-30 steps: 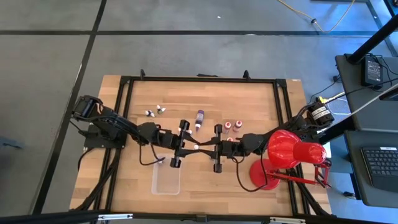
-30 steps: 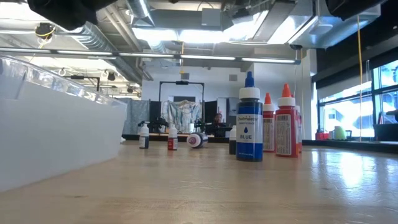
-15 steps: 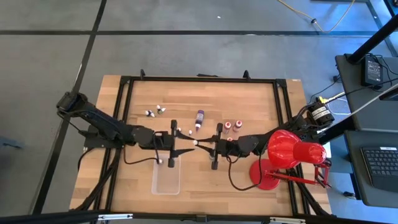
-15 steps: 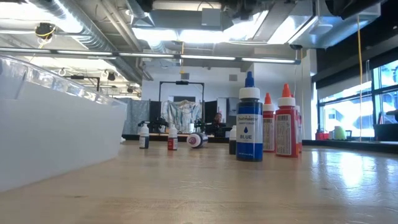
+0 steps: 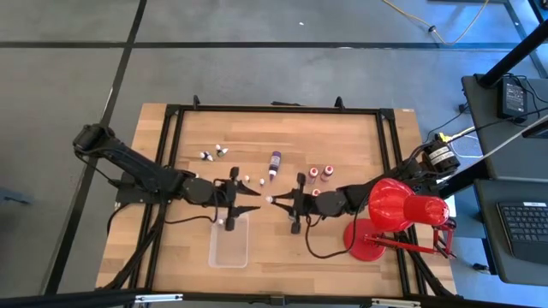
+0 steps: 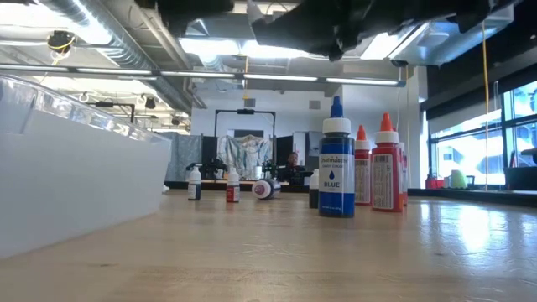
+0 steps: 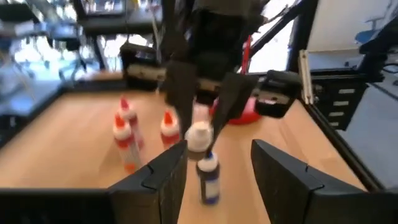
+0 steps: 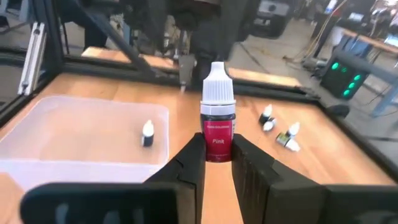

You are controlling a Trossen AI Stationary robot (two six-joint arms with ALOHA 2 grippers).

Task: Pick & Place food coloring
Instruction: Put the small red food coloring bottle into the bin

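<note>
My right gripper (image 5: 273, 201) is shut on a small pink food coloring bottle (image 8: 217, 113) with a white cap, above the table's middle. My left gripper (image 5: 253, 202) stands open just left of it, its fingers (image 7: 168, 177) apart with nothing between them. One tiny bottle (image 8: 147, 132) lies in the clear tray (image 5: 229, 245). A blue bottle (image 6: 336, 168) and red bottles (image 6: 386, 164) stand on their bases on the table. Tiny bottles (image 5: 213, 154) lie at the far left. My right gripper pinches the pink bottle's lower body (image 8: 217, 149) between its two fingers (image 8: 189, 163). They come nearly level from the table's right side. The bottle stands upright, cap up, lifted clear of the table.
A red desk lamp (image 5: 396, 210) stands at the table's right edge over my right arm. A longer purple bottle (image 5: 275, 162) lies beyond the grippers. The black frame (image 5: 274, 109) runs around the table.
My left gripper has drawn back from the bottle toward the table's left edge and tipped up to nearly level. My right gripper has kept the pink bottle, sunk a little and tipped toward level; in the low view dark gripper parts have come down into the top.
</note>
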